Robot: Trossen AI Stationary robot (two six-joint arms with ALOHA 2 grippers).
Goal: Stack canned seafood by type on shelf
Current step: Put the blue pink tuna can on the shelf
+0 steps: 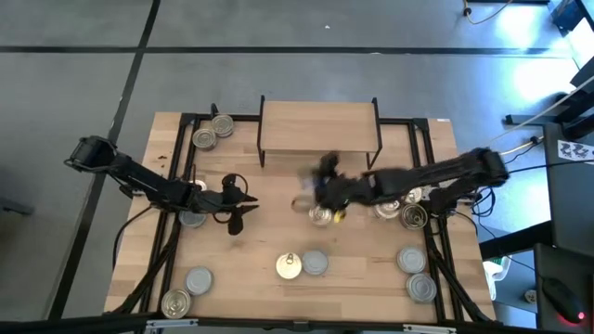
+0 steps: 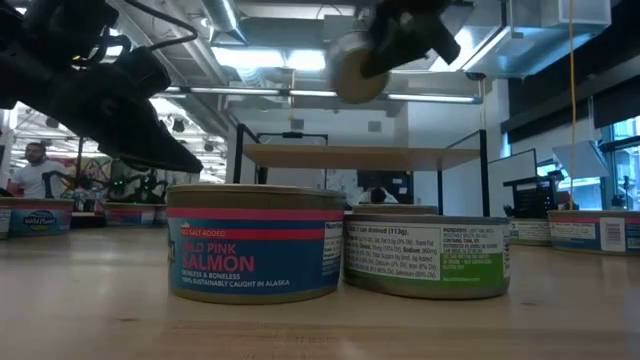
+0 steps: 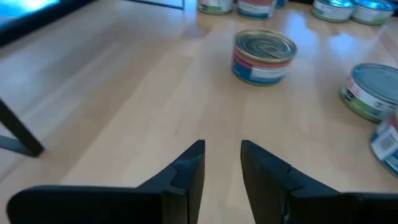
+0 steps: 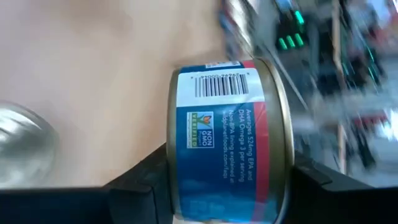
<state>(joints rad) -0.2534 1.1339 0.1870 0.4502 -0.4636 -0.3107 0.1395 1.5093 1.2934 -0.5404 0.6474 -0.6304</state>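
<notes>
Right gripper [image 1: 325, 199]: raised above the middle of the table, just in front of the shelf; its jaws are clenched on a tin [image 4: 227, 143], which is gripped by its sides.
Held tin: a blue and red label with a barcode is seen in the right wrist view; in the low view the tin [image 2: 358, 68] is seen high in the air, above the level of the shelf board, clear of the table.
Left gripper [image 1: 239, 200]: held low over the left half of the table; its fingers [image 3: 186, 177] are parted by a narrow gap and nothing is held between them.
Shelf [image 1: 319, 126]: a light wooden board on thin black legs, placed at the far middle of the table; no tin is seen on its top.
Table [image 1: 251, 250]: a large wooden top on which the loose tins are spread.
Far left tins [image 1: 213, 132]: two are placed together beside the shelf's left end.
Near left tins [image 1: 187, 289]: two are placed at the near left corner.
Near middle tins [image 1: 302, 265]: a gold-topped one and a silver-topped one are set touching; in the low view these are read as pink salmon [image 2: 255, 243] and a green-labelled tin [image 2: 425, 253].
Right side tins [image 1: 415, 271]: several are gathered under and near the right arm.
</notes>
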